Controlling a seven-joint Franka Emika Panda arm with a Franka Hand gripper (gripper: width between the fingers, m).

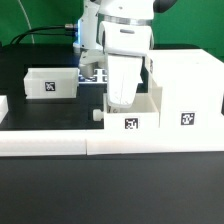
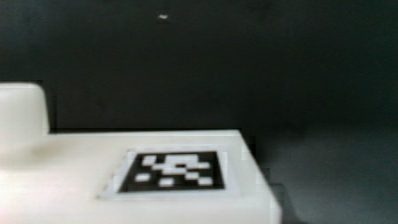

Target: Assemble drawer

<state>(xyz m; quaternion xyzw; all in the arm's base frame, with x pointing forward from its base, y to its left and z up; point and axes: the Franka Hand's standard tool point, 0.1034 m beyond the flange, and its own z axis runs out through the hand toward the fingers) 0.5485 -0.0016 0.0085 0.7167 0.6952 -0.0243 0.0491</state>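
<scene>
**A:** arm pose?

**B:** The arm [image 1: 118,30] comes down near vertical with a straight wrist. The gripper [image 1: 120,102] points tip-down into the near tray [image 1: 142,110], at the end toward the exterior view's left.

**A:** pincer state?

**B:** Can't tell. The fingertips are white on white against the tray wall, and no fingers show in the wrist view.

**A:** drawer parts, where?

**B:** The housing [image 1: 190,85] stands upright on the exterior view's right, with its tag facing the camera. The near tray sits in front of the housing's left edge, but I can't tell whether they touch. The tray's tag [image 1: 131,124] faces the camera, and a small knob [image 1: 97,114] sticks out of its left end. The second tray [image 1: 50,82] is well apart on the exterior view's left, farther back on the black table [image 1: 40,115].

**A:** anything else?

**B:** The border wall [image 1: 60,145] runs along the front. The marker board [image 1: 92,75] lies flat behind the arm.

**A:** wrist cam?

**B:** Blurry. It shows a white tagged face of the tray [image 2: 71,160], a rounded white bump [image 2: 18,110] beside it, and black table beyond.
</scene>
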